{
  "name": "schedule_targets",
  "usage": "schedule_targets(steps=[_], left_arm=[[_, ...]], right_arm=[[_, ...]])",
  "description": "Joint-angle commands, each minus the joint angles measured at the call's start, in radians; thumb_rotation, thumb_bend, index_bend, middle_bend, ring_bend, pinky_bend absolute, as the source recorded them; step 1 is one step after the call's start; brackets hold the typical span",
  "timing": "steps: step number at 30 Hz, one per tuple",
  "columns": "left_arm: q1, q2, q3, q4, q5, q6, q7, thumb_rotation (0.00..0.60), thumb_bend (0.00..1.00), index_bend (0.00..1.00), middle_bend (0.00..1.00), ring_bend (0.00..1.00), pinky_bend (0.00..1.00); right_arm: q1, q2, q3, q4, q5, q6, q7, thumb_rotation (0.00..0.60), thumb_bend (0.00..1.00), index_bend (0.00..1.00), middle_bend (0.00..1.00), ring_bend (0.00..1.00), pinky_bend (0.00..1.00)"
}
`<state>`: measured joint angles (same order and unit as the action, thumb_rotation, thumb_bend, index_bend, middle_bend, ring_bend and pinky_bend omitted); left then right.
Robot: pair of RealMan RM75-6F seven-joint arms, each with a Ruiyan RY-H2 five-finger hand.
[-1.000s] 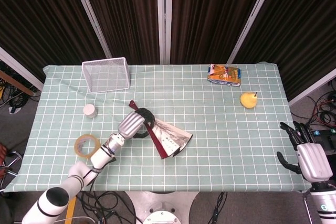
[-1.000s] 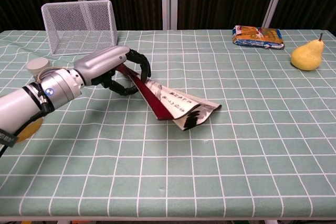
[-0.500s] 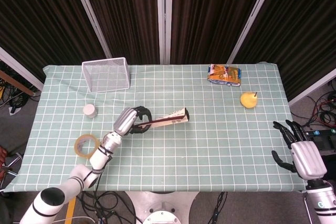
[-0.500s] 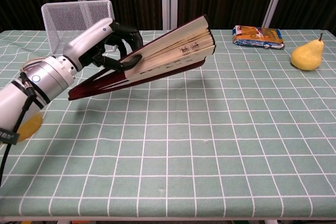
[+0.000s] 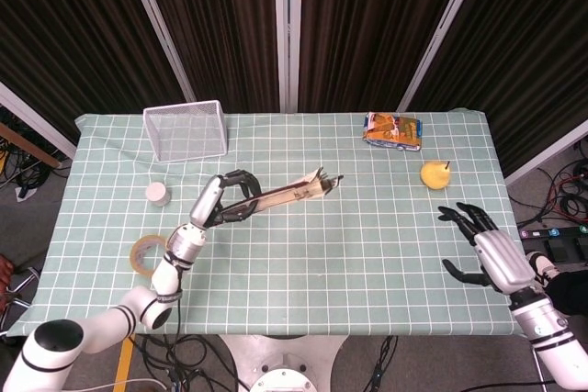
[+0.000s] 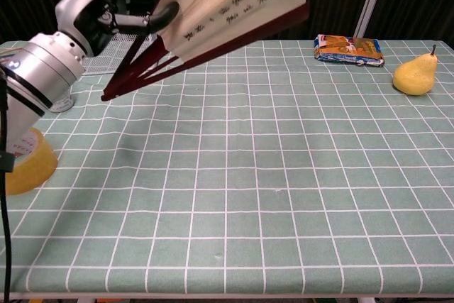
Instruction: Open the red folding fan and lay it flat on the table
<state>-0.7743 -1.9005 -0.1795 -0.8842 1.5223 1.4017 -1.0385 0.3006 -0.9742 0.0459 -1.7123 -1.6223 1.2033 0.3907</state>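
Left hand (image 5: 223, 197) grips red folding fan (image 5: 292, 192) near pivot, fan partly spread, raised above tabletop (image 5: 367, 245); long axis runs from my left hand toward pear (image 5: 435, 174). Right hand (image 5: 484, 252) spread, empty, well apart.

The left hand (image 5: 217, 201) is raised above the table on an arm extended forward from the lower left; its fingers (image 6: 162, 13) are wrapped around the red folding fan (image 5: 292, 192) near the pivot end; the right hand (image 5: 487, 250) hovers by the right table edge, palm down; its fingers (image 5: 462, 215) are spread apart and hold nothing.
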Motion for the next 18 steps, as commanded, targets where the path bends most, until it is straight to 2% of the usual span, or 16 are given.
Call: schedule_targets(steps=[1, 6, 9, 13, 18], left_arm=[[0.017, 0.094, -0.058, -0.172, -0.048, -0.014, -0.041, 0.600, 0.43, 0.63, 0.53, 0.44, 0.58], [0.029, 0.157, -0.086, -0.314, -0.074, -0.045, -0.062, 0.600, 0.43, 0.63, 0.53, 0.44, 0.58], [0.034, 0.171, -0.094, -0.352, -0.080, -0.051, -0.040, 0.600, 0.42, 0.63, 0.53, 0.44, 0.58], [0.038, 0.179, -0.097, -0.378, -0.078, -0.057, -0.016, 0.600, 0.42, 0.63, 0.53, 0.44, 0.58], [0.040, 0.175, -0.099, -0.391, -0.069, -0.057, 0.004, 0.600, 0.42, 0.63, 0.53, 0.44, 0.58]], right_arm=[[0.079, -0.018, 0.008, 0.004, 0.049, -0.127, 0.100, 0.600, 0.14, 0.11, 0.22, 0.00, 0.00], [0.189, -0.111, 0.051, 0.045, 0.118, -0.284, 0.352, 0.600, 0.08, 0.11, 0.22, 0.00, 0.00], [0.249, -0.178, 0.080, 0.088, 0.124, -0.340, 0.501, 0.600, 0.05, 0.11, 0.22, 0.00, 0.00], [0.317, -0.256, 0.118, 0.138, 0.144, -0.393, 0.624, 0.600, 0.02, 0.11, 0.21, 0.00, 0.00], [0.365, -0.350, 0.180, 0.179, 0.210, -0.410, 0.743, 0.600, 0.01, 0.11, 0.21, 0.00, 0.00]])
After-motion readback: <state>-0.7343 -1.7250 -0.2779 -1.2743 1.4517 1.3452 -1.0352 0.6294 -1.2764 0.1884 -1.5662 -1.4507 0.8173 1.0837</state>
